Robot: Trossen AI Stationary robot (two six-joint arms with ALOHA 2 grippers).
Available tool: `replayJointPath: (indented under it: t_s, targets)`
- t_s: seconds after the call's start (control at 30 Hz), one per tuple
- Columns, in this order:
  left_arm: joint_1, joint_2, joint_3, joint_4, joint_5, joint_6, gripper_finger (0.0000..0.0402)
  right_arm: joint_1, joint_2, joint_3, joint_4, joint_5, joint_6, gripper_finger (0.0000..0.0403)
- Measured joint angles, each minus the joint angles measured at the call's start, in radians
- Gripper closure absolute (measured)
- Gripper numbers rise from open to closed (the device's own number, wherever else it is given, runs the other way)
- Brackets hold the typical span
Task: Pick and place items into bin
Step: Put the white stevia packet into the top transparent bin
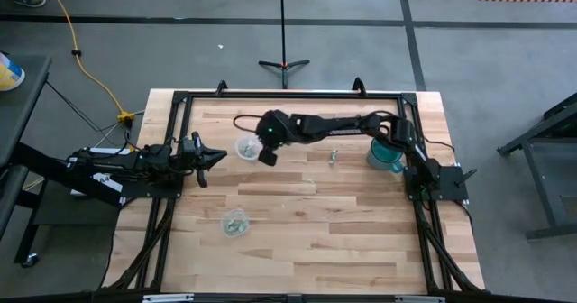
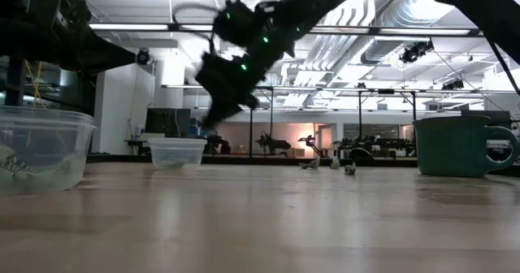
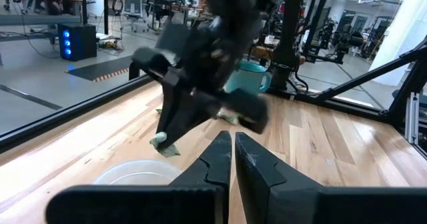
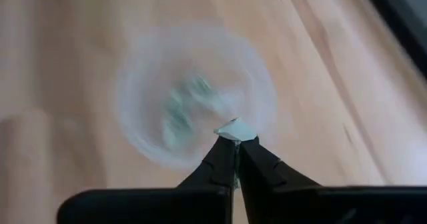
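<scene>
Right pincer point(image 1: 268, 152): reached across the surface point(image 1: 306, 240) and hung just beside and above a clear cup point(image 1: 245, 147); its fingers point(image 4: 223, 159) were pressed together on a pale piece point(image 4: 235, 130) at their tips.
Cup under the right pincer: clear; in the right wrist view a blurred cluster of green-grey pieces point(image 4: 187, 104) lay inside it, directly beyond the pinched piece.
Left pincer point(image 1: 217, 156): at the surface's left edge, pointing toward that same cup, fingers point(image 3: 215, 159) slightly apart with nothing between them.
Second clear cup point(image 1: 235, 223): well apart from both pincers, nearer the front of the surface; it held several green-grey pieces point(image 1: 236, 221).
Teal mug point(image 1: 386, 154): beside the right arm's base, far from the right pincer; its contents could not be told.
Loose pieces point(image 1: 333, 157): a few lay on the bare surface between the right pincer and the mug.
</scene>
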Motion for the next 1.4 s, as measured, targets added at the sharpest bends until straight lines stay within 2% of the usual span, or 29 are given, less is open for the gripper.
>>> replayJointPath:
  t_s: [0.17,0.4,0.9,1.0,1.13,1.23,1.4]
  targets:
    - [0.000,0.000,0.000,0.000,0.000,0.000,0.0346,0.036,-0.002,0.046,0.106,-0.086,-0.076,0.0399]
    - [0.000,0.000,0.000,0.000,0.000,0.000,0.0346,0.045,0.007,0.044,0.112,-0.070,-0.115,0.0378]
    - [0.000,0.000,0.000,0.000,0.000,0.000,0.0346,0.034,0.016,0.044,0.104,-0.067,-0.084,0.0207]
    - [0.000,0.000,0.000,0.000,0.000,0.000,0.0346,0.034,0.016,0.044,0.095,-0.088,-0.076,0.0177]
    - [0.000,0.000,0.000,0.000,0.000,0.000,0.0346,0.036,0.016,0.044,0.111,-0.200,-0.075,0.0143]
    - [0.000,0.000,0.000,0.000,0.000,0.000,0.0346,0.041,0.016,0.045,0.114,-0.145,-0.139,0.0127]
    - [0.000,0.000,0.000,0.000,0.000,0.000,0.0346,0.078,0.023,0.045,0.096,0.030,-0.412,0.0126]
